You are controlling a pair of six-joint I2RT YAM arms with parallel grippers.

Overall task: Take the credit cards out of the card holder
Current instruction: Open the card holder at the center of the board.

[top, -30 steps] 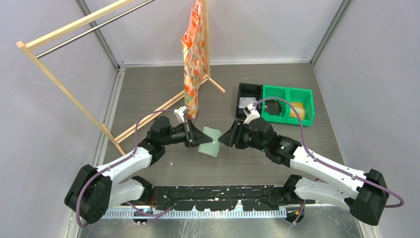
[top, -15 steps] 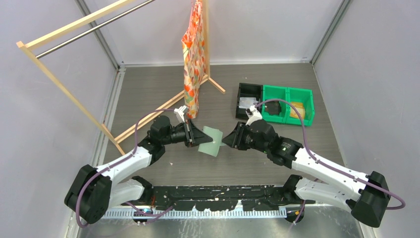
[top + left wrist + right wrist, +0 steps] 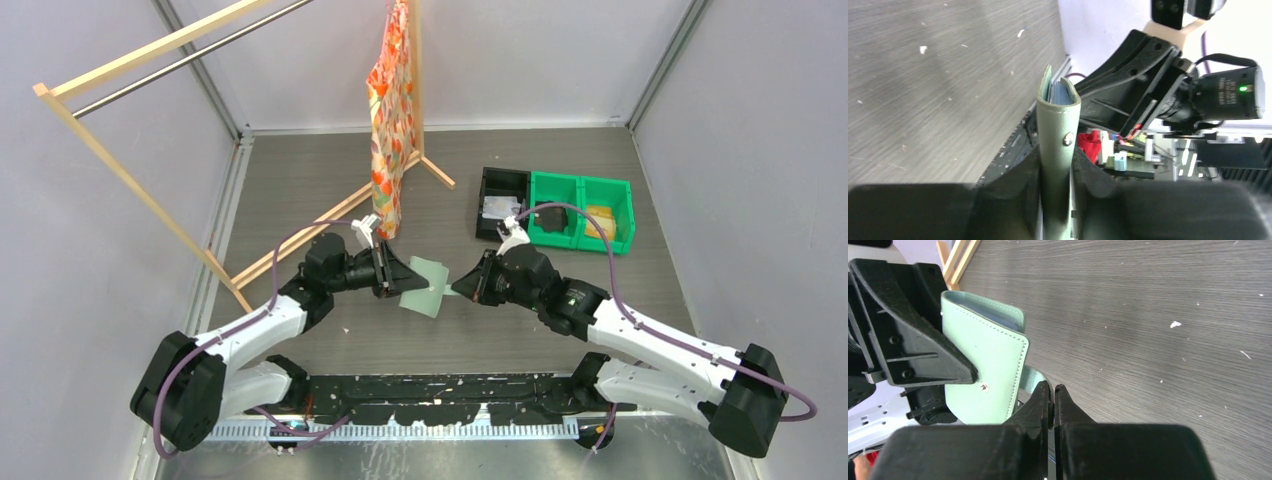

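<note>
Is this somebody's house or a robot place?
Probably a robot test booth: two robot arms bolted to the table, plain walls around it, a wooden rack and green bins as practice props.

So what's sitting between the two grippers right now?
The green wallet, clamped by the left gripper; the right gripper, shut, is at its snap tab. The top view shows it best.

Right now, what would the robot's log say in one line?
left gripper: shut on card holder | right gripper: shut on snap tab | card holder: folded | cards: none out yet
</note>
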